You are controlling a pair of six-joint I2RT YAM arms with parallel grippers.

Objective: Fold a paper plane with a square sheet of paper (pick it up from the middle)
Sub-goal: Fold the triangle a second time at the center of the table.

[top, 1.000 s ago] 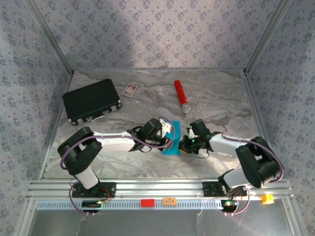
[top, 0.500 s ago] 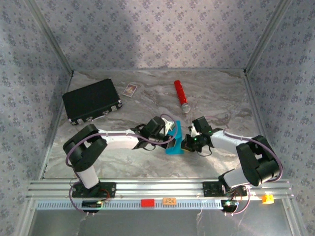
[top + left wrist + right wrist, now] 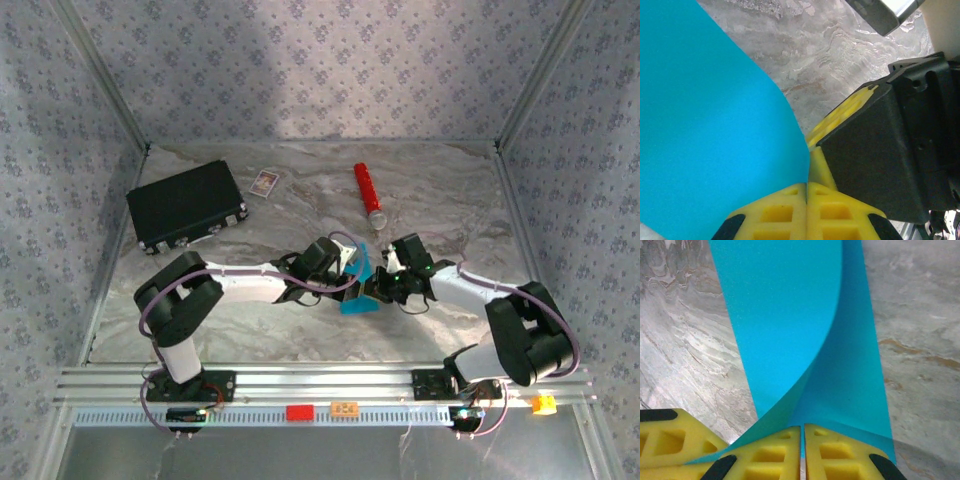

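Observation:
The square sheet of paper is bright cyan and stands curled up off the marbled table, mid-table between the two arms. My left gripper is shut on its left edge; in the left wrist view the sheet runs into the closed yellow fingers of this gripper. My right gripper is shut on the other side. In the right wrist view the paper bends into two layers that meet at the gripper. The two grippers almost touch. No paper plane shape is visible.
A black rectangular case lies at the back left, with a small white card beside it. A red cylinder lies behind the grippers. Patterned walls enclose the table, and an aluminium rail runs along the near edge.
Both grippers have moved closer together and slightly away from the bases. The sheet has risen from lying nearly flat to a curled, upright bend between them.

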